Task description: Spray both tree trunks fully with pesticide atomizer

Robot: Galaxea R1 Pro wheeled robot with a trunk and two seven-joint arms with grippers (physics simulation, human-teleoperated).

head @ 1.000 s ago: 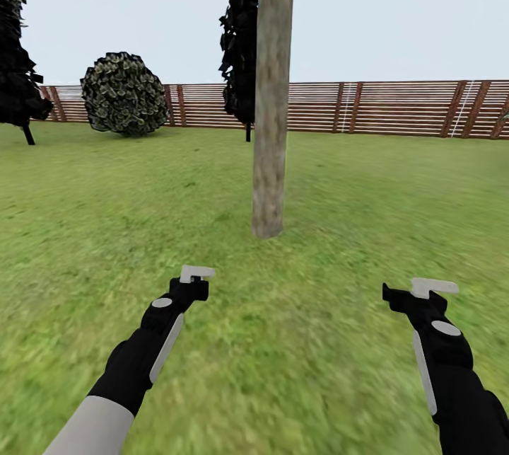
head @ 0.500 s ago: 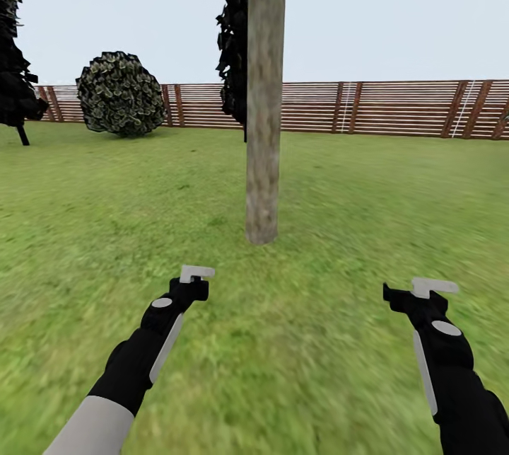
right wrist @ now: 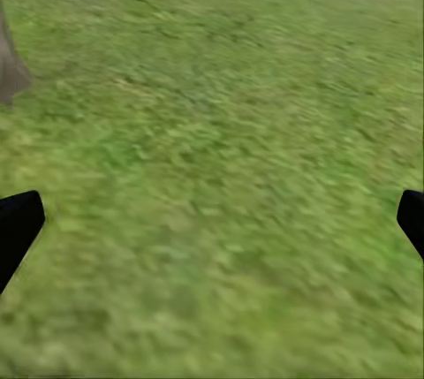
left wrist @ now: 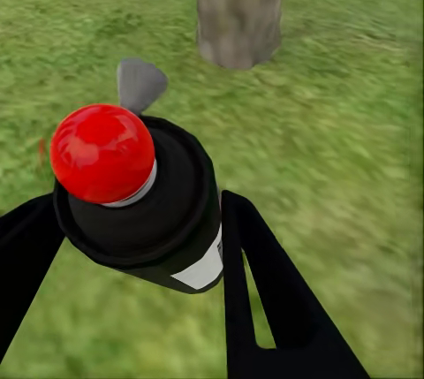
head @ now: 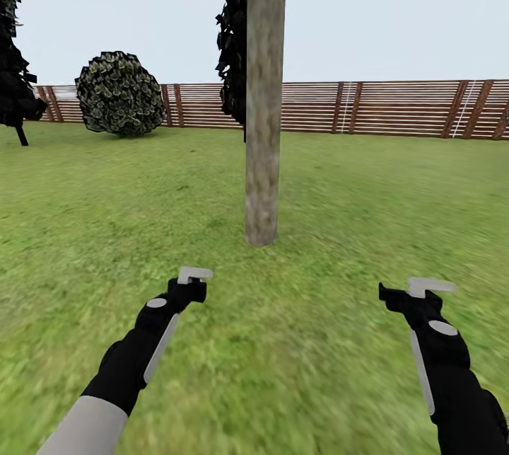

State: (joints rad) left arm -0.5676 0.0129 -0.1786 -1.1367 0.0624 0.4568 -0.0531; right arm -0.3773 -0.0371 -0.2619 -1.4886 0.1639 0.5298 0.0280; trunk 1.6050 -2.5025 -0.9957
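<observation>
left tool clamped, right tool spread

A: What stands beyond the lawn?

B: A brown slatted fence runs across the whole background under a pale grey-blue sky.

A: Any plants near it?

B: A round, leafy bush sits just in front of the fence on the left. A black conifer with a thin dark trunk stands at the far left edge, and another dark conifer rises partly hidden near the middle.
</observation>
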